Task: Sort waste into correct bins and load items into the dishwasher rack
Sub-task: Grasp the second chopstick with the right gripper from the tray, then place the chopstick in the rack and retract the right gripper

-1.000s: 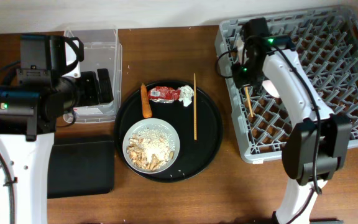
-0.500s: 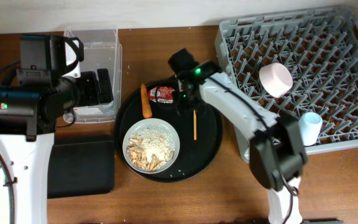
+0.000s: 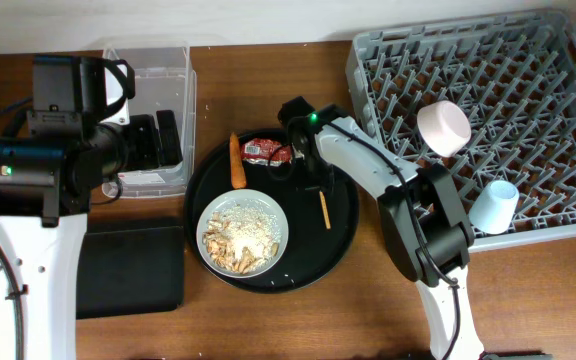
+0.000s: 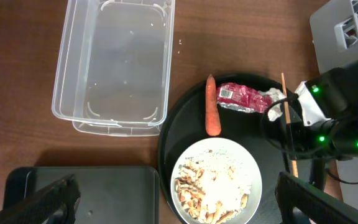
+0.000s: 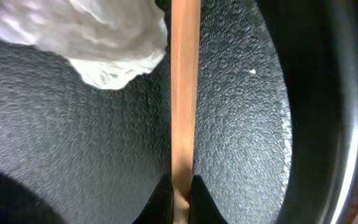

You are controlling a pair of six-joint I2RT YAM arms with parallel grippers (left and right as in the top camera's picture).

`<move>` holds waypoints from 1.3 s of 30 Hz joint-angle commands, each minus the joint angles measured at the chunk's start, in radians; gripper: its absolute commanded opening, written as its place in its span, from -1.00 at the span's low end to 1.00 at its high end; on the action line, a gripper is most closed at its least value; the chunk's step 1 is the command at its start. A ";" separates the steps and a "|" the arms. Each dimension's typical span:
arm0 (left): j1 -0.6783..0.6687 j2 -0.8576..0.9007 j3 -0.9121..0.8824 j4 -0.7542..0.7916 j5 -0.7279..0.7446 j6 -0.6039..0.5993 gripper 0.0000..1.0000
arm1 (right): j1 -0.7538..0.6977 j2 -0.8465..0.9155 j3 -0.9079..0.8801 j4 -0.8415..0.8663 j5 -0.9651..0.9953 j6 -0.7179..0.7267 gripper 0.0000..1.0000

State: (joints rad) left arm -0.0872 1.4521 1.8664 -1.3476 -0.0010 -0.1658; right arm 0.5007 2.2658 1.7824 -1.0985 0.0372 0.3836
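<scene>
My right gripper (image 3: 313, 168) is down on the large round black tray (image 3: 340, 250), shut on a wooden chopstick (image 3: 323, 210). The right wrist view shows its fingers (image 5: 182, 194) pinching the stick (image 5: 184, 93) next to the crumpled white tissue (image 5: 86, 37). Only one chopstick shows. The carrot (image 3: 235, 162) and red wrapper (image 3: 261, 150) lie at the tray's back. The white plate (image 3: 210, 215) holds the rice scraps (image 3: 243, 235). The white-pink bowl (image 3: 443, 127) and light-blue cup (image 3: 495, 207) sit in the grey rack (image 3: 528, 90). My left gripper (image 4: 176, 199) is open, high above the table.
The clear tub (image 3: 158, 75) stands at the back left, partly under my left arm. The shallow black tray (image 3: 133, 265) lies in front of it. The rack's left edge (image 3: 368, 110) is close to my right arm.
My right arm came from the rack to the round tray and closed on the chopstick, whose near end has swung slightly right. The left arm has not moved.
</scene>
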 commanded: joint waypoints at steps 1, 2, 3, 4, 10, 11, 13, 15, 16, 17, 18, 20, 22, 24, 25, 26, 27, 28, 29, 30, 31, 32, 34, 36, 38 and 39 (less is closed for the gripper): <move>0.005 0.002 0.008 0.000 -0.007 -0.005 0.99 | 0.000 -0.121 0.073 -0.037 0.031 -0.058 -0.92; 0.005 0.002 0.008 0.000 -0.006 -0.005 0.99 | -0.008 -0.165 0.080 -0.048 0.066 -0.073 -0.92; 0.005 0.002 0.008 -0.001 -0.007 -0.005 0.99 | -0.042 -0.231 0.082 -0.056 0.159 -0.073 -0.92; 0.005 0.002 0.008 -0.001 -0.007 -0.005 0.99 | -0.067 -0.256 0.082 -0.050 0.166 -0.102 -0.92; 0.005 0.002 0.008 -0.001 -0.007 -0.005 0.99 | -0.329 -0.269 0.078 0.013 0.019 -0.450 -0.92; 0.005 0.002 0.008 -0.001 -0.007 -0.005 0.99 | -0.359 -0.259 0.072 0.013 -0.036 -0.484 -0.92; 0.005 0.002 0.008 -0.001 -0.007 -0.005 0.99 | -0.378 -0.230 0.058 0.005 -0.038 -0.484 -0.92; 0.005 0.002 0.008 -0.001 -0.007 -0.005 0.99 | -0.369 -0.208 0.057 -0.015 -0.056 -0.484 -0.92; 0.005 0.002 0.008 -0.001 -0.006 -0.005 0.99 | -0.354 -0.207 0.058 -0.021 -0.088 -0.484 -0.92; 0.005 0.002 0.008 -0.001 -0.006 -0.005 0.99 | -0.342 -0.216 0.058 -0.021 -0.098 -0.476 -0.91; 0.005 0.002 0.008 -0.001 -0.007 -0.005 0.99 | -0.332 -0.226 0.059 -0.020 -0.093 -0.445 -0.81; 0.005 0.002 0.008 -0.001 -0.007 -0.005 0.99 | -0.330 -0.248 0.069 -0.025 -0.068 -0.383 -0.08; 0.005 0.002 0.008 -0.001 -0.006 -0.005 0.99 | -0.329 -0.299 0.097 -0.048 -0.072 -0.364 0.00; 0.005 0.002 0.008 -0.001 -0.007 -0.005 0.99 | -0.322 -0.375 0.120 -0.057 -0.087 -0.364 0.01; 0.005 0.002 0.008 -0.001 -0.007 -0.005 0.99 | -0.319 -0.420 0.121 -0.056 -0.088 -0.364 0.02; 0.005 0.002 0.008 -0.001 -0.007 -0.005 0.99 | -0.316 -0.459 0.121 -0.058 -0.087 -0.364 0.03; 0.005 0.002 0.008 -0.001 -0.006 -0.005 0.99 | -0.317 -0.509 0.121 -0.063 -0.090 -0.364 0.06; 0.005 0.002 0.008 -0.001 -0.007 -0.005 0.99 | -0.317 -0.539 0.121 -0.065 -0.092 -0.364 0.09; 0.005 0.002 0.008 -0.001 -0.007 -0.005 0.99 | -0.317 -0.567 0.121 -0.066 -0.094 -0.364 0.10; 0.005 0.002 0.008 -0.001 -0.007 -0.005 0.99 | -0.317 -0.582 0.121 -0.068 -0.106 -0.364 0.09; 0.005 0.002 0.008 -0.001 -0.007 -0.005 0.99 | -0.317 -0.591 0.121 -0.077 -0.153 -0.364 0.09; 0.005 0.002 0.008 -0.001 -0.006 -0.005 0.99 | -0.316 -0.592 0.121 -0.089 -0.205 -0.364 0.09; 0.005 0.002 0.008 -0.001 -0.006 -0.005 0.99 | -0.287 -0.597 0.121 -0.124 -0.293 -0.368 0.08; 0.005 0.002 0.008 -0.001 -0.007 -0.005 0.99 | -0.225 -0.642 0.121 -0.119 -0.288 -0.397 0.08; 0.005 0.002 0.008 -0.001 -0.007 -0.005 0.99 | -0.138 -0.745 0.121 -0.101 -0.251 -0.436 0.17; 0.005 0.002 0.008 -0.001 -0.007 -0.005 0.99 | -0.106 -0.804 0.121 -0.103 -0.174 -0.436 0.97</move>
State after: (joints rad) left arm -0.0872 1.4521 1.8664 -1.3479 -0.0010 -0.1661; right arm 0.3244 1.6253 1.8935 -1.2037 -0.2115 -0.0185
